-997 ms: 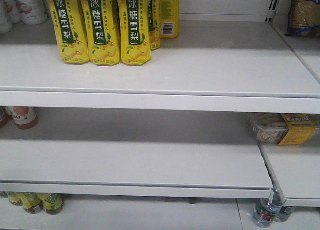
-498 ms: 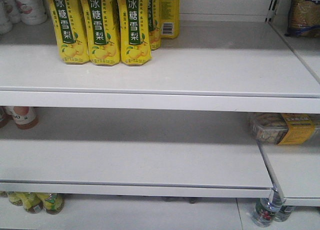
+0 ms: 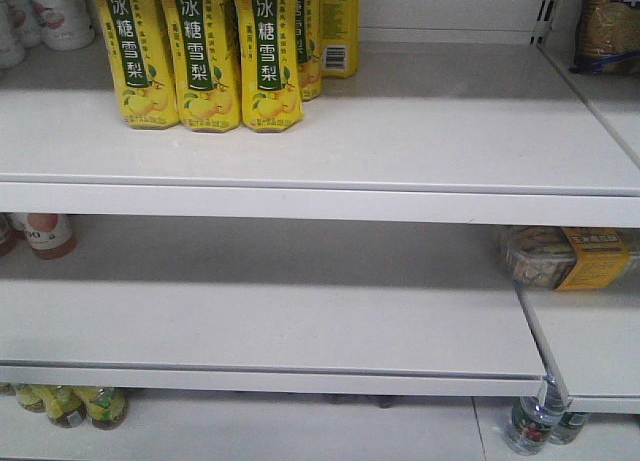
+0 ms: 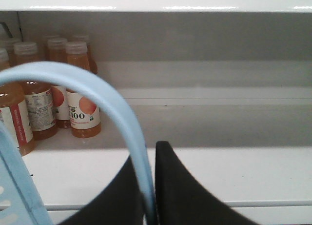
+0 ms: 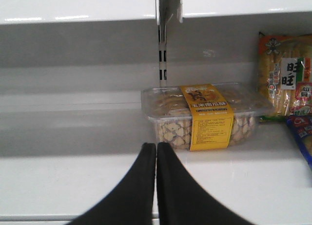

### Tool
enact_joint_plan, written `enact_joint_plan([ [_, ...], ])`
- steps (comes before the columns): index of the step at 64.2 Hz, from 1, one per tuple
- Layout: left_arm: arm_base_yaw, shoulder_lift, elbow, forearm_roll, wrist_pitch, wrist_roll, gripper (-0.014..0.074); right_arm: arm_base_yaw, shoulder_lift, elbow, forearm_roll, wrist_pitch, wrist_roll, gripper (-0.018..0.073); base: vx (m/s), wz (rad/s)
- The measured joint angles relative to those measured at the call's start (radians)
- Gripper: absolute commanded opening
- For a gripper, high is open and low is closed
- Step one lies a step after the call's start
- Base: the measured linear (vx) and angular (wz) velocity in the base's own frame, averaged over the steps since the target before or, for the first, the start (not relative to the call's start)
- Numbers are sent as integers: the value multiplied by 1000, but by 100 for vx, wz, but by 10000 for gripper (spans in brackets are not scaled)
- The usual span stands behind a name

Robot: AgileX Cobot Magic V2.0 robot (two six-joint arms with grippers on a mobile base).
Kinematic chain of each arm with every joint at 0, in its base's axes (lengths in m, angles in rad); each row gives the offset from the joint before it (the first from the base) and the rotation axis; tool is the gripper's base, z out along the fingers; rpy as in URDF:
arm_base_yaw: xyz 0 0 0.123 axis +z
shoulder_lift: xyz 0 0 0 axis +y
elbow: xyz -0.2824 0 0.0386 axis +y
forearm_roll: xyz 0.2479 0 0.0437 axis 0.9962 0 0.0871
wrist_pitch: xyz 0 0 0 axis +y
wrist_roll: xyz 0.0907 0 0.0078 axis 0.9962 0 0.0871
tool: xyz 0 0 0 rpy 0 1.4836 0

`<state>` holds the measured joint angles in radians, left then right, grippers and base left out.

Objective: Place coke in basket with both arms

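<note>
The coke is out of view in every frame. In the left wrist view my left gripper (image 4: 148,154) is shut on the light blue handle (image 4: 105,95) of the basket, which arches up to the left between the black fingers. A slotted side of the basket (image 4: 17,191) shows at the lower left corner. In the right wrist view my right gripper (image 5: 156,145) is shut with nothing between its fingers, and it points at a white shelf (image 5: 73,181). Neither arm nor the basket appears in the front view.
Orange juice bottles (image 4: 83,108) stand at the left of the shelf ahead of the left gripper. A clear snack box with a yellow label (image 5: 207,115) and snack bags (image 5: 287,78) lie beyond the right gripper. Yellow pear-drink bottles (image 3: 200,56) stand at the left of the top shelf.
The front view has drifted very slightly; nothing on the shelves has moved.
</note>
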<state>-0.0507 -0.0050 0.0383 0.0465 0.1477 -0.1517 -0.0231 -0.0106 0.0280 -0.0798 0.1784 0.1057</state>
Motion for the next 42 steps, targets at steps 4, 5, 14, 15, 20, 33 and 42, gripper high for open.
enact_joint_plan([
  [4,0,0,0,0,0,0,-6,0,0,0,0,5,0,-10,0,0],
  [5,0,0,0,0,0,0,-6,0,0,0,0,5,0,-10,0,0],
  [14,0,0,0,0,0,0,-6,0,0,0,0,4,-1,-10,0,0],
  [15,0,0,0,0,0,0,-6,0,0,0,0,4,-1,-10,0,0],
  [20,0,0,0,0,0,0,-6,0,0,0,0,4,-1,-10,0,0],
  [33,0,0,0,0,0,0,-6,0,0,0,0,4,-1,-10,0,0],
  [42,0,0,0,0,0,0,-6,0,0,0,0,4,-1,-10,0,0],
])
